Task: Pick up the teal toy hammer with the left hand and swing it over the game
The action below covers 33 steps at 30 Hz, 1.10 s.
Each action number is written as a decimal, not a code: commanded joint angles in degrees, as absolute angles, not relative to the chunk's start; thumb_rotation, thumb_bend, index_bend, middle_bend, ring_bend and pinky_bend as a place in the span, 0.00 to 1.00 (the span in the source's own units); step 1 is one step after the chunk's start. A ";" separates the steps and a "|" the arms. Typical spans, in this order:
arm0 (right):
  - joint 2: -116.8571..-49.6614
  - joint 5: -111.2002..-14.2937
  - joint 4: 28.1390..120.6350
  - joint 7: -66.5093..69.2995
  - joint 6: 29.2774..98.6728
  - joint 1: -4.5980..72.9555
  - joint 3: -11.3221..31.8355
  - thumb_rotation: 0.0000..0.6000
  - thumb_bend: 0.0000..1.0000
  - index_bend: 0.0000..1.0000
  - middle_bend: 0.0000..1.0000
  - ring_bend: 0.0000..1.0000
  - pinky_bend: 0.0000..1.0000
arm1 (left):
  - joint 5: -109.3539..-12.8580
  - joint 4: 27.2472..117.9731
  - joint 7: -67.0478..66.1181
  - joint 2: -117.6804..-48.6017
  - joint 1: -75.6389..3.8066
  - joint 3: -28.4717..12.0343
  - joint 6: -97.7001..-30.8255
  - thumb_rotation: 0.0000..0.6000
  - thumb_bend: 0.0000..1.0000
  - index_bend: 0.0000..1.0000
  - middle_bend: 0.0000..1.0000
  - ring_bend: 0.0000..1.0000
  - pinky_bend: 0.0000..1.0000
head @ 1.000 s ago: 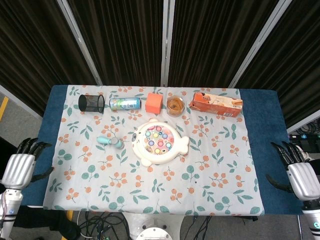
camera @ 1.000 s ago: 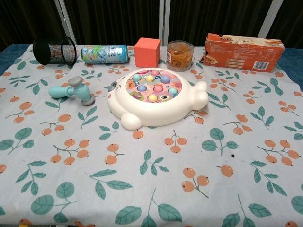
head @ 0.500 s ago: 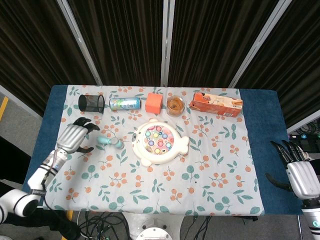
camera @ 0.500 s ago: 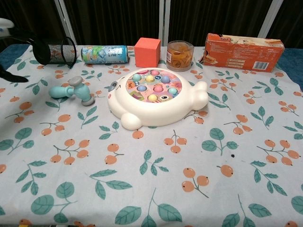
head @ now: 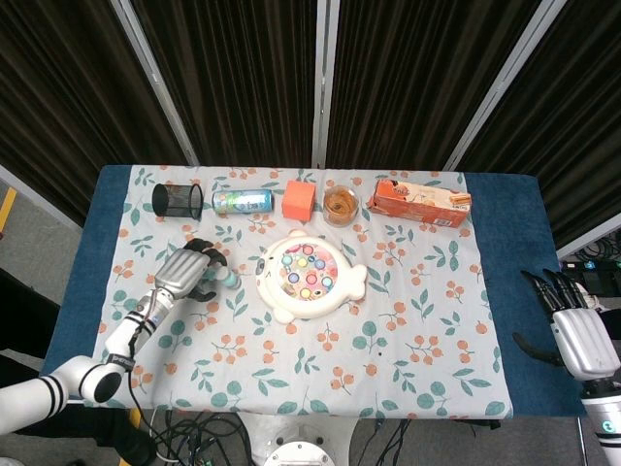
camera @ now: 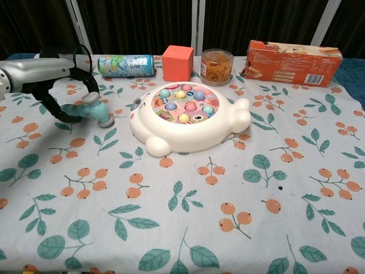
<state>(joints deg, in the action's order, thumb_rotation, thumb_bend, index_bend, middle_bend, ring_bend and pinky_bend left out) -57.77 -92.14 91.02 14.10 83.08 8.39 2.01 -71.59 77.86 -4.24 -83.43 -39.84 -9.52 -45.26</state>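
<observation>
1. The teal plastic toy hammer lies flat on the cloth-covered surface, toward its left edge and just left of the white fish-shaped whack-a-mole game with pastel pegs.
2. The left hand is over the hammer's handle; in the chest view its dark fingers arch down around the handle end, while the grey-capped hammer head sticks out toward the game.
3. The fingers are curled partway around the handle, but whether they actually grip it or only cage it cannot be told; the hammer appears to rest on the surface.
4. The right hand hangs off the right edge of the surface, fingers spread apart and holding nothing.
5. Along the far edge, from left to right: a black mesh pen cup lying on its side, a teal drink can on its side, an orange cube, a clear round jar with brownish contents, and an orange snack box.
</observation>
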 commanded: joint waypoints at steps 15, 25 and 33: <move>-58.45 -91.36 89.43 15.48 82.05 8.87 1.93 1.00 0.15 0.02 0.15 0.00 0.00 | -65.50 73.37 -6.86 -87.98 -42.20 -10.19 -44.45 1.00 0.30 0.41 0.29 0.14 0.11; -58.52 -91.06 89.28 15.52 81.68 9.04 1.90 1.00 0.15 0.02 0.15 0.00 0.00 | -65.24 72.93 -5.74 -88.39 -42.48 -9.84 -44.59 1.00 0.32 0.44 0.30 0.14 0.11; -58.44 -90.94 89.50 15.22 81.63 9.04 1.86 1.00 0.15 0.02 0.15 0.00 0.00 | -65.25 72.39 -5.16 -88.65 -42.38 -9.37 -44.87 1.00 0.33 0.47 0.31 0.14 0.11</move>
<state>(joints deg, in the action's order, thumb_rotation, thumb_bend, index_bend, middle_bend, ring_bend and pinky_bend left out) -58.44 -90.94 89.51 15.21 81.63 9.04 1.86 -65.24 72.40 -5.17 -88.64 -42.39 -9.39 -44.85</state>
